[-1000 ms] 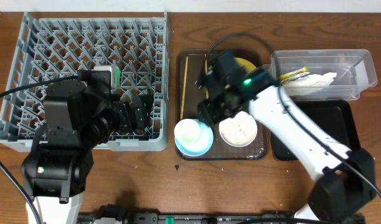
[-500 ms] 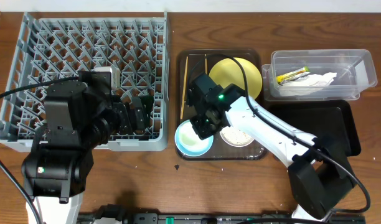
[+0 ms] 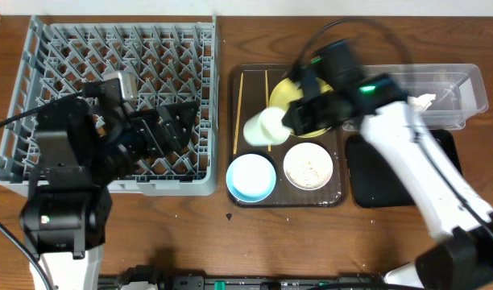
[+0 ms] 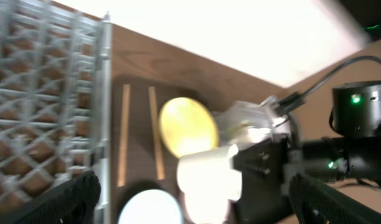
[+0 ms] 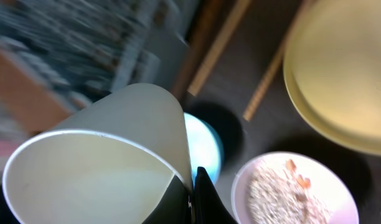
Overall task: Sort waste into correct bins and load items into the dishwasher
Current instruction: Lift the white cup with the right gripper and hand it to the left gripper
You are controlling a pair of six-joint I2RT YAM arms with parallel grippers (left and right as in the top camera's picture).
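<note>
White cup [image 3: 263, 127]: tipped on its side, mouth toward the right wrist camera, apparently held above the brown serving tray [image 3: 335, 197] at mid-counter, nearer the far edge. Empty inside.

- Right gripper [image 3: 291, 121] is clamped on the cup. Both fingers show at the rim wall, one on each side.
- Handling, judged: light, thin-walled and smooth. Ceramic or paper, cannot tell. A rim pinch could let it swivel, so a firm, gentle hold on the wall suits it.
- Below it are the chopsticks [image 3: 238, 109] and the yellow plate [image 3: 307, 105].
- Toward the near edge are the light blue bowl [image 3: 250, 176] and the white bowl [image 3: 308, 166], which holds rice scraps.
- The dish rack [image 3: 109, 64] fills the far-left corner.
- Left gripper [image 3: 182, 125] hangs over the rack's right side, fingers spread, holding nothing.
</note>
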